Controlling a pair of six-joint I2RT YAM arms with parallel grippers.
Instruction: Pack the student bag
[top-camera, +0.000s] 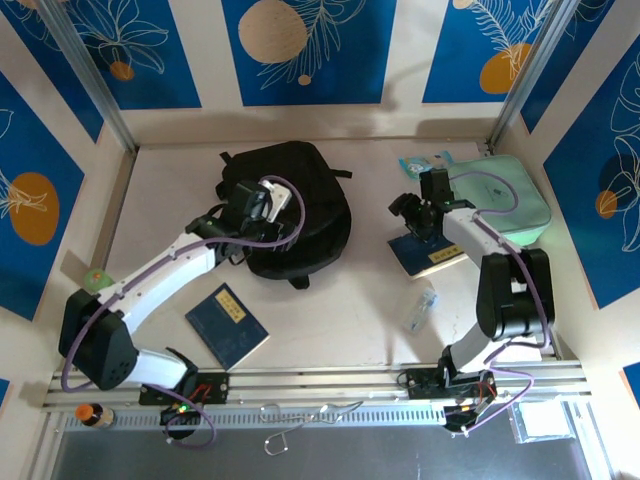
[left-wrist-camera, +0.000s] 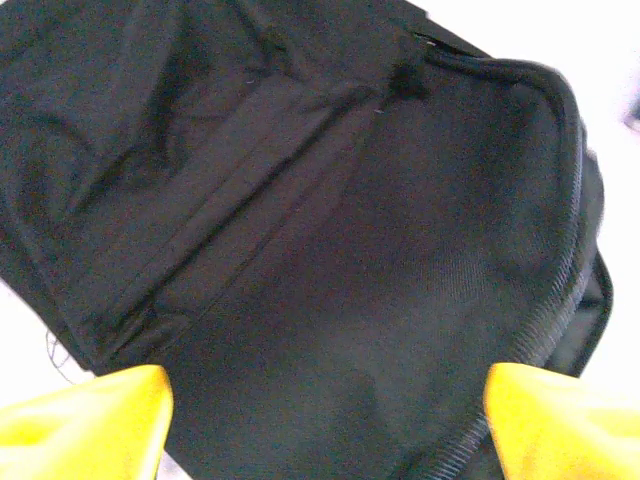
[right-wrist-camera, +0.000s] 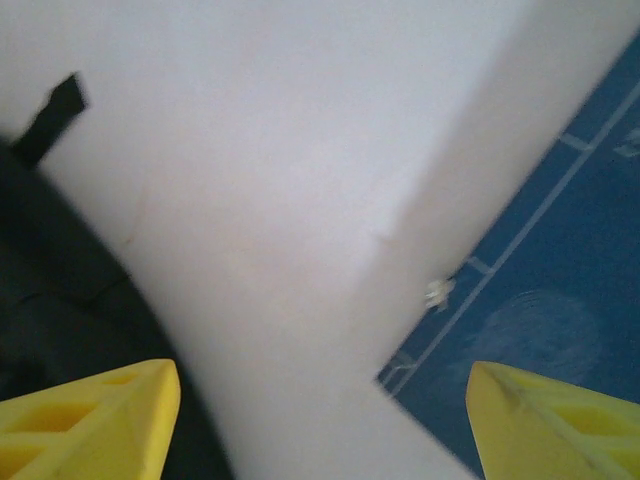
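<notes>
Student bag: the student bag (top-camera: 300, 215) lies flat on the table (top-camera: 330, 320), about mid-width and towards the back wall, with straps trailing at its edges.
Left gripper: from above, the left gripper (top-camera: 262, 203) hangs over the bag's left half; I can't tell from there whether it touches the fabric.
Left grip: on the wrist camera its yellow fingers (left-wrist-camera: 90, 420) are spread wide with nothing between them. Black cloth and a zipper edge lie just beyond.
Right gripper: the right gripper (top-camera: 412, 215) is well off to the bag's right, over the far end of a blue notebook (top-camera: 435, 258).
Right grip: its fingers (right-wrist-camera: 90, 420) are also wide apart and hold nothing, with bare table under them and the bag's dark edge (right-wrist-camera: 50, 300) to the left.
Nearby: a mint-green case (top-camera: 512, 195) lies beyond the right arm. A second blue notebook (top-camera: 227, 325) lies in front of the bag.
</notes>
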